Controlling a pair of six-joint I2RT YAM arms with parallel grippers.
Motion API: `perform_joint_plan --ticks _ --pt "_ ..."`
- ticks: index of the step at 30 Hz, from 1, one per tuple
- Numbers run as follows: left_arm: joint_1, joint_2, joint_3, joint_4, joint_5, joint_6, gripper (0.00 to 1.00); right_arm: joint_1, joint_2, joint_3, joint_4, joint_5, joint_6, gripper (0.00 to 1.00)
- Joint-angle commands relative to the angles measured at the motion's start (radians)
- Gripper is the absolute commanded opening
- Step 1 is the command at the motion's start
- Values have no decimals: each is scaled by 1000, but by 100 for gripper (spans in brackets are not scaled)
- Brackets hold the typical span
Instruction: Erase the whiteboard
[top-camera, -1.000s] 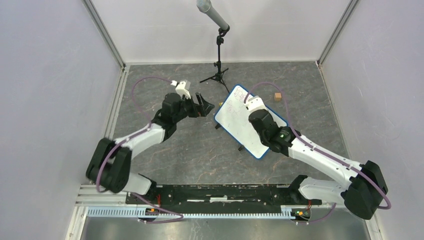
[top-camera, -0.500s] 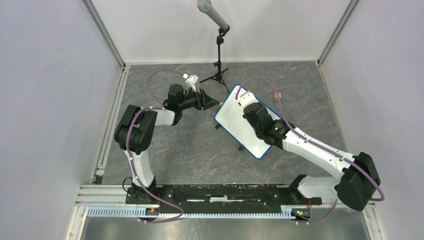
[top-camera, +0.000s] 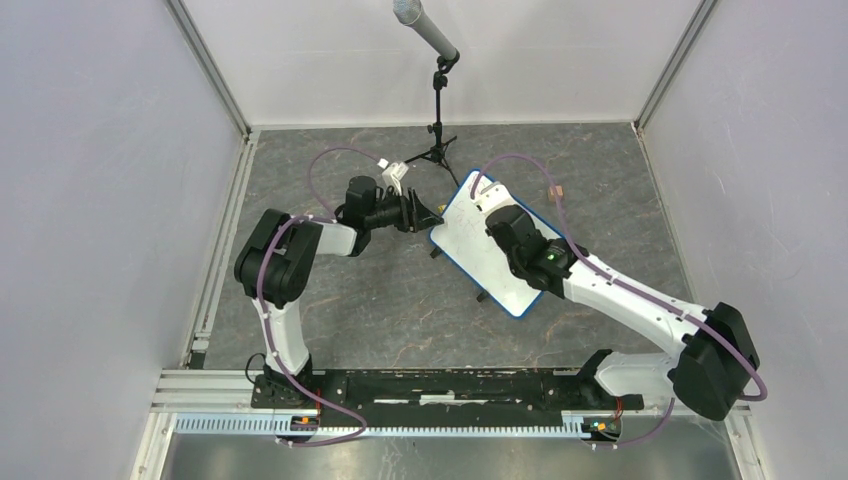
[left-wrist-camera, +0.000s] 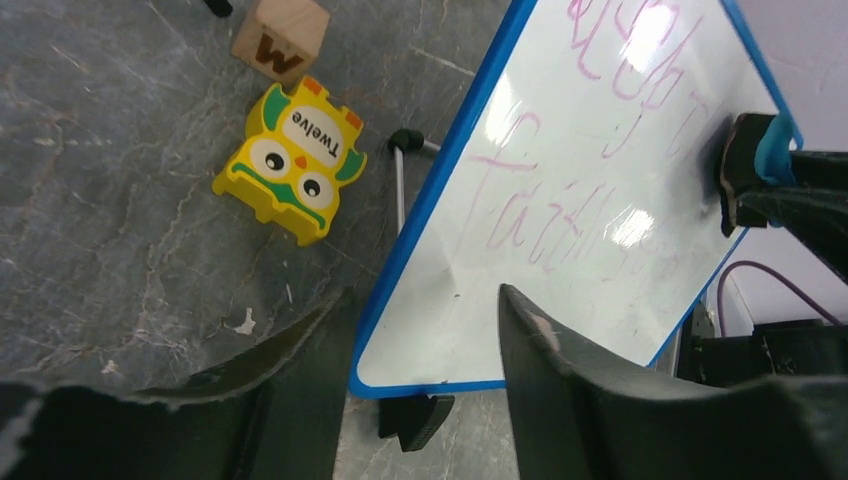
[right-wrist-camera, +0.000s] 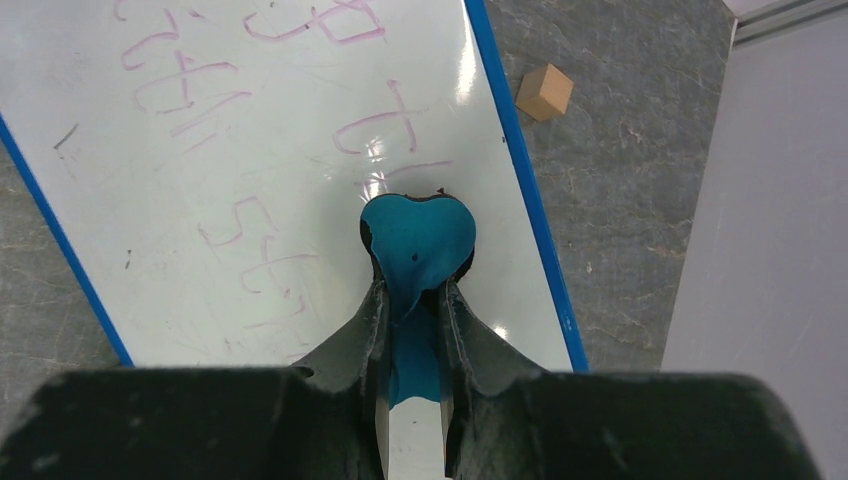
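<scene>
The right jaws pinch the eraser (right-wrist-camera: 417, 240) tight, its pad pressed flat on the whiteboard (top-camera: 462, 236), presumably to rub off the pink writing that covers much of the face. The left jaws stand wide, straddling the board's blue rim at its near-left corner but not closed on it, likely readying to steady the board. It sits propped on black feet in the middle of the table (top-camera: 380, 310), slightly right. Only the left wrist view shows the owl toy (left-wrist-camera: 290, 160) and the lettered block (left-wrist-camera: 280, 35) just left of the board. The right wrist view shows how much writing remains around the eraser, and a plain block (right-wrist-camera: 545, 92) off the right rim.
</scene>
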Motion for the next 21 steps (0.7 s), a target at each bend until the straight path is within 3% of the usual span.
perform_joint_plan --ticks 1,4,21 --pt "-8 26 36 -43 -3 76 58 24 29 29 19 83 -6 14" --pt "-10 39 46 -49 7 76 50 43 60 32 6 152 -15 13" --pt "-21 54 72 -96 -27 101 37 169 262 49 51 161 52 10"
